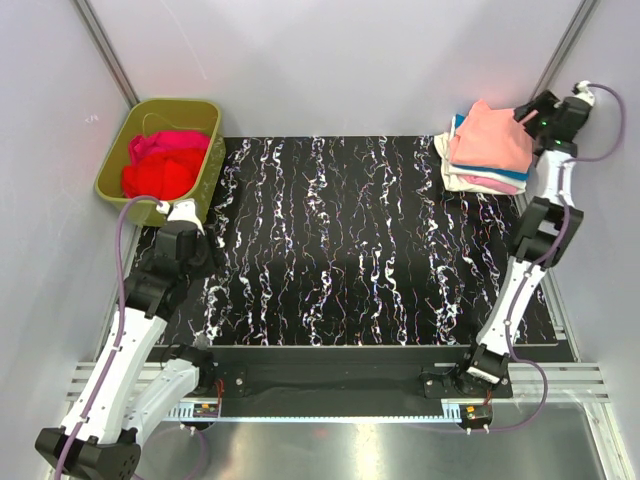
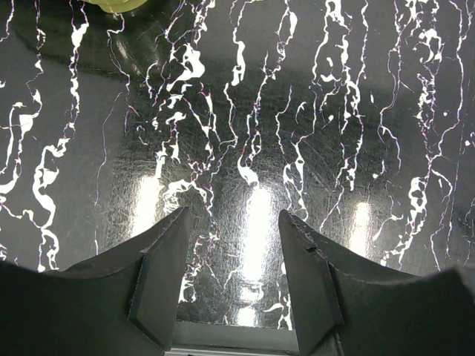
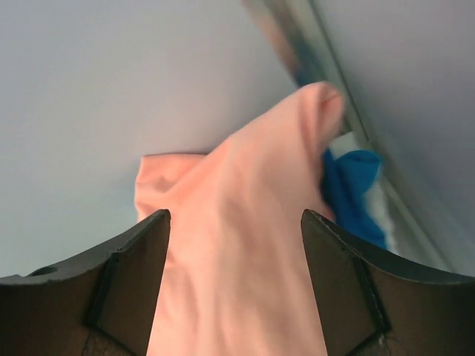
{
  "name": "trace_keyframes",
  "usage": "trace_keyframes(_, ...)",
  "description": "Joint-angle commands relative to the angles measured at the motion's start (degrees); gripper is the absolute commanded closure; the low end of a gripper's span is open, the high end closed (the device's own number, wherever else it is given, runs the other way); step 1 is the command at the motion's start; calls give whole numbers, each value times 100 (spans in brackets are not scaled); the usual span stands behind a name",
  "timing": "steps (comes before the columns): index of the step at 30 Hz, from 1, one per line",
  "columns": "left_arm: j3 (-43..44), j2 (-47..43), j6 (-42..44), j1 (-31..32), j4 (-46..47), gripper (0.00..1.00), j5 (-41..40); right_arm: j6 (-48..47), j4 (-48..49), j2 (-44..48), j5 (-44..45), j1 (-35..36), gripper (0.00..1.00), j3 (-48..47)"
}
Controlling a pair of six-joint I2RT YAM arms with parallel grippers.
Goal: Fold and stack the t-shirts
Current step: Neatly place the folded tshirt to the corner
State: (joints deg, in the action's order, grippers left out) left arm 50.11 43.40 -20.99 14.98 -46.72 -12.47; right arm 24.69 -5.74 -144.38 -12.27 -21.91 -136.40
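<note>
You are at the close of a stacking step, by my reading. The salmon-pink cotton tee (image 1: 490,138), folded, lies on top of the pile of folded tees (image 1: 480,180), which sits well apart from the olive-green plastic tub (image 1: 207,165), across the black marbled table (image 1: 350,250) at the same far edge. Your right pincer (image 3: 236,222) is at the pile's side farthest from the tub, jaws spread wide either side of the salmon cloth and pinching nothing. Your left pincer (image 2: 234,222) hangs just beside the tub on its near side, jaws parted and empty.

Next you likely need to pull the right arm clear without dragging the top tee, then reach into the tub.

Count:
- One tub.
- Two crumpled tees in the tub, one red (image 1: 160,175) and one magenta (image 1: 170,143).
- At least four layers in the pile by colour: salmon, bright blue (image 1: 515,175), cream (image 1: 460,178) and pink (image 1: 490,186). The exact number is unclear.
</note>
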Motion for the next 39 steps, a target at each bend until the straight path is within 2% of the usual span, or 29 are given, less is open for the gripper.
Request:
trace_keyframes(1,25,37,-19,-31,181,44,-159,696,521,472,-558,-93,21,236)
trace_keyframes(4,25,46,-28,-31,163,44,-168,774,749,341,-442,-190,21,132)
trace_keyframes(10,26,107,-28,-31,154,44,-194,924,600,-231,-320,-252,23,-405)
trace_keyframes(16,34,169,-19,-31,146,45,-186,582,600,-161,892,-252,24,-105)
trace_keyframes(17,34,178,-28,-31,146,45,-186,555,226,-292,1093,-252,24,-202)
trace_keyframes(20,34,195,-28,-31,146,45,-177,361,-41,-433,1690,-235,25,-327)
trace_keyframes(23,34,187,-28,-22,146,45,-177,274,256,-372,2061,-243,24,78)
trace_keyframes(26,34,169,-19,-31,146,45,-177,98,30,-355,2290,-243,25,-106)
trace_keyframes(31,43,99,-19,-30,137,45,-177,-87,-235,171,2959,-235,24,112)
trace_keyframes(35,34,-42,-28,-31,163,45,-159,1,273,1550,3389,-243,21,1052)
trace_keyframes(36,34,-111,-28,-31,172,45,-159,79,327,1805,3398,-235,16,1219)
trace_keyframes(39,34,-261,-19,-31,181,45,-177,264,328,2763,3372,-235,10,1563)
